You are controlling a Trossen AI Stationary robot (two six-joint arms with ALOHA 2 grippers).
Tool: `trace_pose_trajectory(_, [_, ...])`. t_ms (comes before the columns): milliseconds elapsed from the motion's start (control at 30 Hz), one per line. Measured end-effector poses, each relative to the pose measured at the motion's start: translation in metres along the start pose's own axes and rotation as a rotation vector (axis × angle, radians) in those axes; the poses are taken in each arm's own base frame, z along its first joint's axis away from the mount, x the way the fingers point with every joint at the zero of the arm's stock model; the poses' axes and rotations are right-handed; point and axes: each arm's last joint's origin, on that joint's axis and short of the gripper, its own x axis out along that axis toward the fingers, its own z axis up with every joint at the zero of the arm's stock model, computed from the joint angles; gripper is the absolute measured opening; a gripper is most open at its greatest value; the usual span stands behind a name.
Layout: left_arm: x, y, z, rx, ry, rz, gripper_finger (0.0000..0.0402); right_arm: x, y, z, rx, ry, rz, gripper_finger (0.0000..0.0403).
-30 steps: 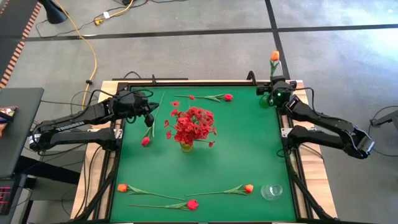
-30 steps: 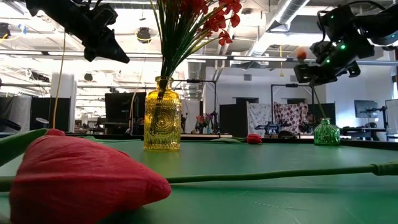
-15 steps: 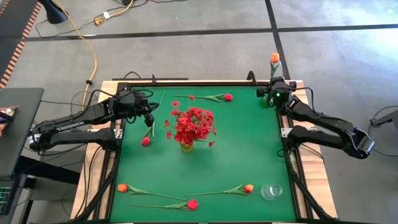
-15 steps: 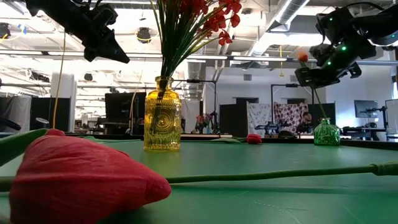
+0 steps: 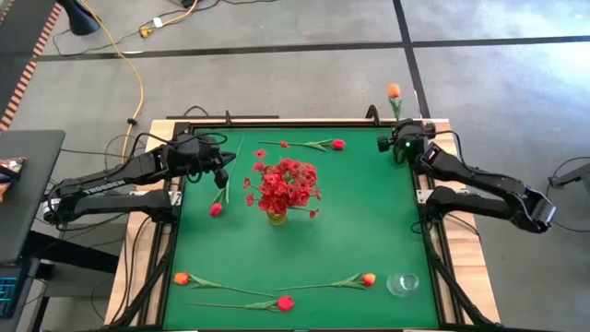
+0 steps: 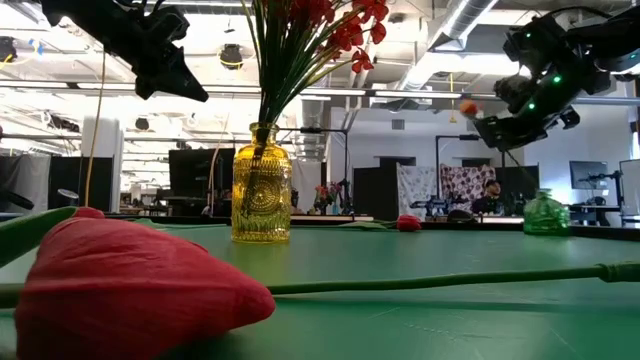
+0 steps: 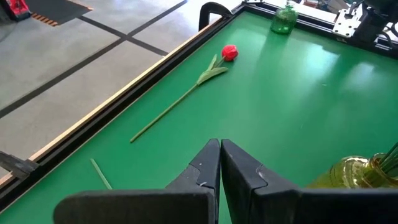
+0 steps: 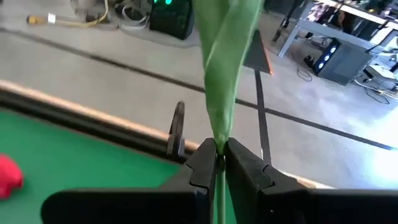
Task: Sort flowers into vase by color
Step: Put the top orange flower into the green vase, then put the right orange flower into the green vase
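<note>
The right gripper (image 5: 402, 145) hovered at about two o'clock on the green table (image 5: 369, 221), its fingers pinching the stem of an orange tulip (image 5: 395, 90) whose bud leaned out past the table's far edge. In the right wrist view the stem and leaf (image 8: 227, 62) rose straight out from between the pressed fingertips. To do this step well, it seemed wise to bring the stem upright over the small green vase (image 6: 546, 214) and lower it slowly, since the neck looked narrow. The left gripper (image 5: 221, 171) waited near ten o'clock with its fingers pressed together; the red-pink tulip (image 5: 216, 209) lay on the table below it. The yellow vase (image 6: 261, 197) of red sprigs (image 5: 286, 184) stood at centre
</note>
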Motion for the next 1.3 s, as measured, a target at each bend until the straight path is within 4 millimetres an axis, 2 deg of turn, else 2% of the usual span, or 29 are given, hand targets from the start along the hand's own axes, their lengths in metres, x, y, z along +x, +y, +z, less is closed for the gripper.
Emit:
trace_pose_trajectory(133, [0.0,0.0,0.0,0.001,0.001,-0.004,0.0,-0.002,0.003,-0.003,-0.019,0.015,0.014,0.0083])
trace_pose_trajectory(467, [0.0,-0.001,0.0,-0.011,0.003,-0.025,0.0,-0.004,0.004,-0.003,-0.004,0.014,0.024,0.017])
trace_pose_trajectory(700, [0.0,-0.001,-0.001,-0.013,0.009,-0.024,0.0,-0.008,0.001,0.002,0.016,0.105,0.031,0.0212])
trace_pose_trajectory(900, [0.0,-0.001,-0.001,-0.003,0.008,-0.022,0.0,-0.014,-0.001,0.009,0.002,0.189,0.105,0.0228])
trace_pose_trajectory(1300, [0.0,-0.001,-0.001,-0.003,0.008,-0.022,0.0,-0.029,-0.008,0.024,-0.072,0.344,0.24,0.0228])
